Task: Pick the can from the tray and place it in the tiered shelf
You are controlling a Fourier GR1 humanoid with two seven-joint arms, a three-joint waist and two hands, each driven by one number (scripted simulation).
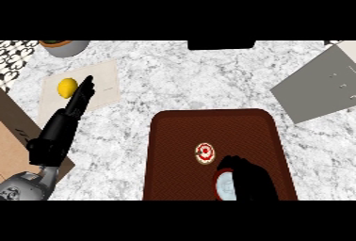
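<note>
A small red and white thing sits on the dark brown tray (pixel 181 136), a little below its middle. My right hand (pixel 246 181) comes in from the lower edge over the tray, just below and right of that thing. Its fingers are closed round the can. The can's pale rounded top with a reddish rim shows against the hand's left side. The grey tiered shelf (pixel 316 87) lies at the right edge. My left hand (pixel 59 129) rests open at the left, fingers straight.
A yellow lemon (pixel 67 87) sits on a beige mat (pixel 104 84) at the upper left, just left of my left hand's fingers. A grey pot (pixel 66 47) stands at the top left. A wooden board (pixel 14 136) lies along the left edge. Marble counter surrounds the tray.
</note>
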